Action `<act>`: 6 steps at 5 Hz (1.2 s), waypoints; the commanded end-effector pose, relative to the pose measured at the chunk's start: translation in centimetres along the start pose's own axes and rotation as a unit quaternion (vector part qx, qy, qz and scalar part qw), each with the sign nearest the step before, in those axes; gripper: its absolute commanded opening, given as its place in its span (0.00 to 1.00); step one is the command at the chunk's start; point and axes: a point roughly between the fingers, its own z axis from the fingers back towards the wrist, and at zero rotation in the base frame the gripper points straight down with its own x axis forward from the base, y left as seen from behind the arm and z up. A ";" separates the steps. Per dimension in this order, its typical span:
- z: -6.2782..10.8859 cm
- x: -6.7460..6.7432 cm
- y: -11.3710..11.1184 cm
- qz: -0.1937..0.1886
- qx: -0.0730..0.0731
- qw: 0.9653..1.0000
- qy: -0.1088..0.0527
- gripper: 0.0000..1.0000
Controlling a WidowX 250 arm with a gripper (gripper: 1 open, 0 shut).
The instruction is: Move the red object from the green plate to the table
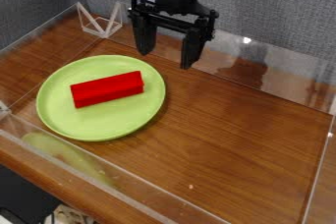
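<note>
Since my tool (172,46) is hanging up behind the green plate (59,115) with its fingers spread wide and nothing between them, the whole pick is still ahead of me, so here's what I'm worried about.

Red object (106,88) is lying flat on the green plate, roughly in the middle, maybe a touch toward the plate's far side. Its long axis runs diagonally: the near-left end sits lower in the view, the right end angles up toward the plate's far-right rim. So it points more or less at the spot on the table (250,130) just below my tool.

What could go wrong, as I see it:
- If I come down with the fingers lined up along the bar instead of across it, they'll straddle the length and likely won't close on it, just shove it around.
- The plate looks smooth and shallow, so a fingertip landing on the block's edge could skid it toward the rim, or drag the plate itself.
- Dropping too low, I'd probably jam the tips into the plate.
- There's a clear acrylic wall (282,56) and a little white wire stand (94,18) behind the plate, easy to clip on a sloppy swing.
</note>
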 end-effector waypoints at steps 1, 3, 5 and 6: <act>-1.1 -1.4 2.0 -0.027 0.002 1.000 0.013 1.00; -3.0 -4.2 6.4 -0.162 0.015 0.987 0.012 1.00; -3.0 -3.3 7.4 -0.263 0.021 0.964 0.005 1.00; -2.9 -2.4 7.4 -0.279 0.024 0.960 0.010 1.00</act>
